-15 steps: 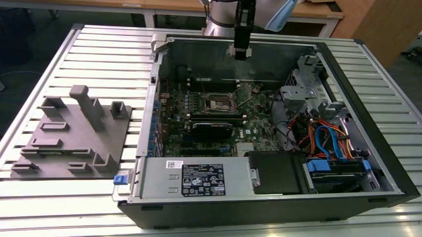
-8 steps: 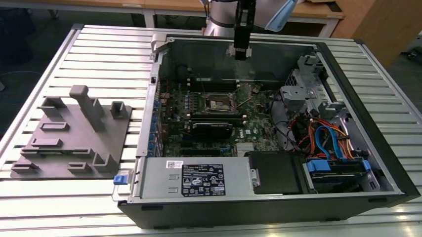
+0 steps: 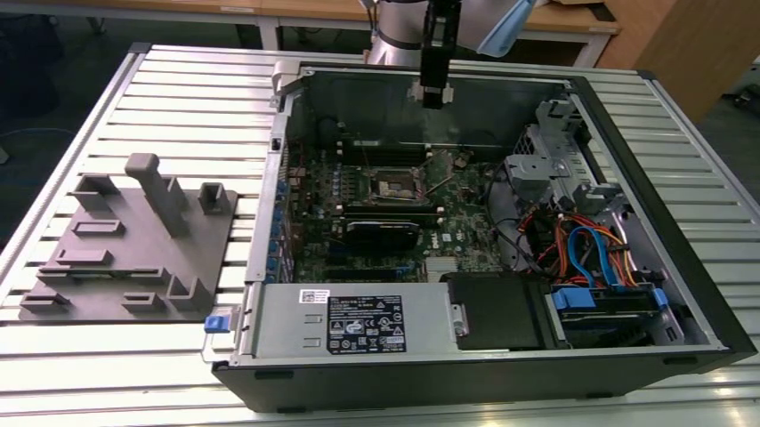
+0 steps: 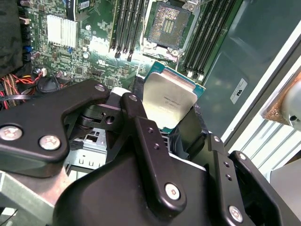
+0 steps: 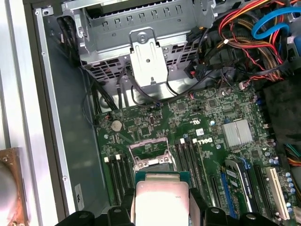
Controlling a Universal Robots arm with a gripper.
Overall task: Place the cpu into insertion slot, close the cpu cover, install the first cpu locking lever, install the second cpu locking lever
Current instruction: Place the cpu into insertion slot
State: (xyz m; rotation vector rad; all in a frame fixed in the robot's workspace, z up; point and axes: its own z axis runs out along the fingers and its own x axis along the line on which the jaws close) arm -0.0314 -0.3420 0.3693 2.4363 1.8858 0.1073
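Observation:
My gripper is shut on the cpu, a flat square chip with a dull silver top and a green edge, held between the black fingers. In the first wrist view the cpu hangs just short of the insertion slot. That insertion slot lies open on the green board, its dark contact field showing inside a silvery rim. In the exterior view the gripper hangs above the far wall of the open computer case, with the insertion slot below and nearer. The cpu cover stands open.
Long black memory slots flank the socket on both sides. A metal drive cage and bundles of coloured cables sit beyond the board. A finned heat sink is nearby. A grey fixture plate lies at the exterior view's left.

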